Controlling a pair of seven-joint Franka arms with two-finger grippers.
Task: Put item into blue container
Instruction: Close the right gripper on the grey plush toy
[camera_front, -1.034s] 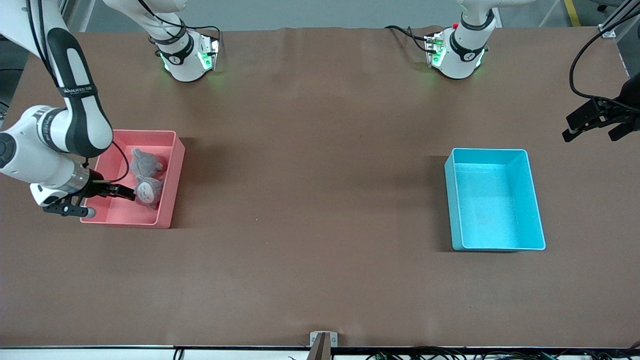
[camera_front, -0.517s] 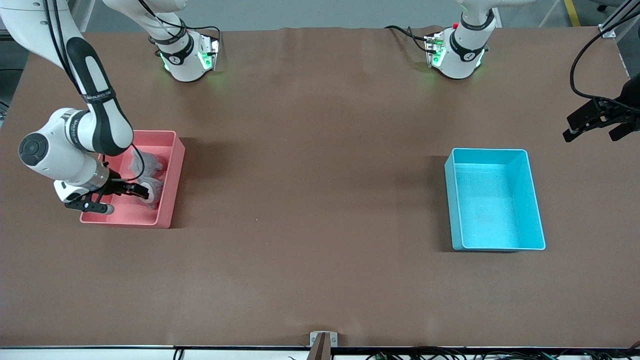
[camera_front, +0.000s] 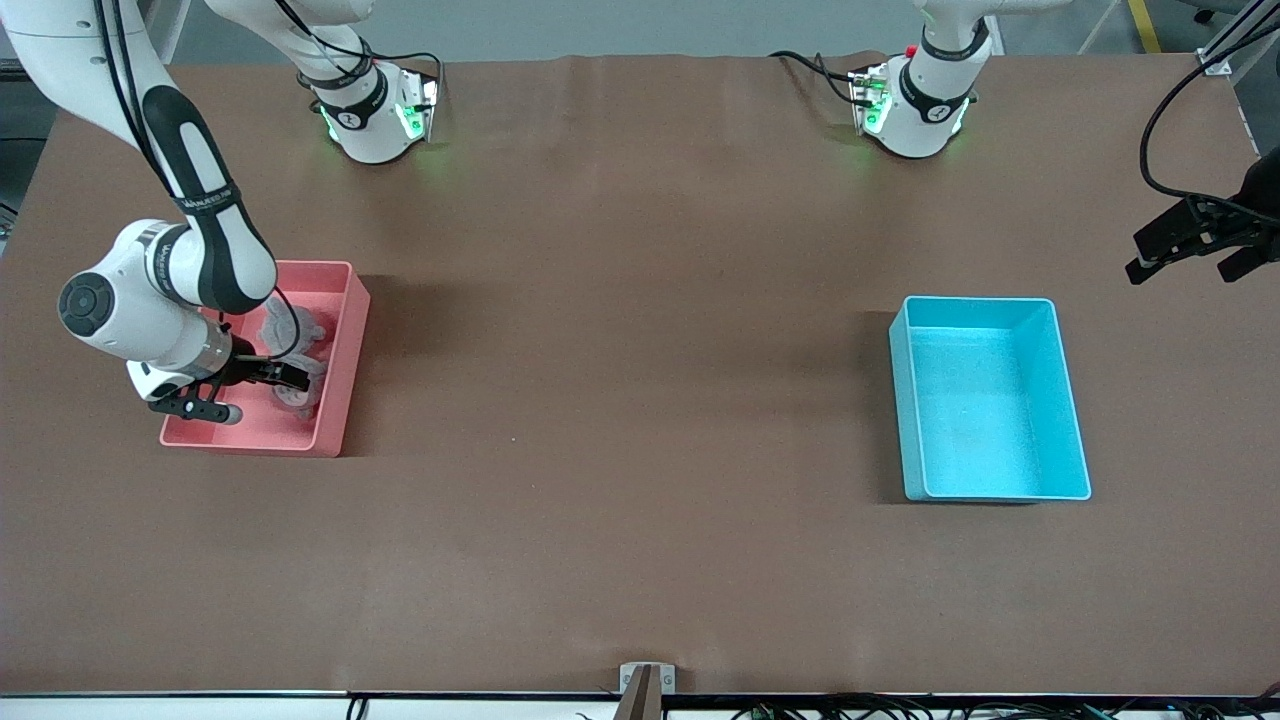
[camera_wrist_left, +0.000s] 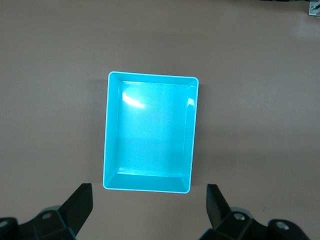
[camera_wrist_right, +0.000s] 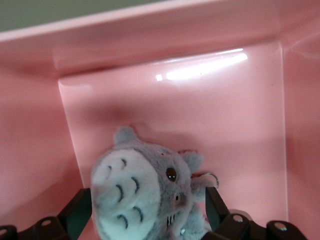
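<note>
- Step in hand: the pick. Nothing lifted yet, blue bin (camera_front: 985, 400) is empty.
- Blue bin sits on the desk (camera_front: 620, 400) toward the left arm's end, about midway between the desk's front and base-side edges. Well apart from the pink bin (camera_front: 340, 400), which sits near the desk edge at the right arm's end.
- Item is a grey plush toy (camera_wrist_right: 145, 192) with a pale belly, lying on the floor of the pink bin, close to the wall that faces the desk's middle. It is the only plush in there.
- Right end effector (camera_front: 255, 390) is down inside the pink bin, fingers spread, one each side of the toy (camera_front: 297, 398). Not pinching it yet.
- Left end effector (camera_front: 1190, 250) waits in the air near the desk edge at its own end, fingers spread, holding nothing.
- Next, my read: press the right fingers onto the toy, lift clear of the pink walls, carry across the desk, release over the blue bin.
- Watch: soft body may squash and slip.
</note>
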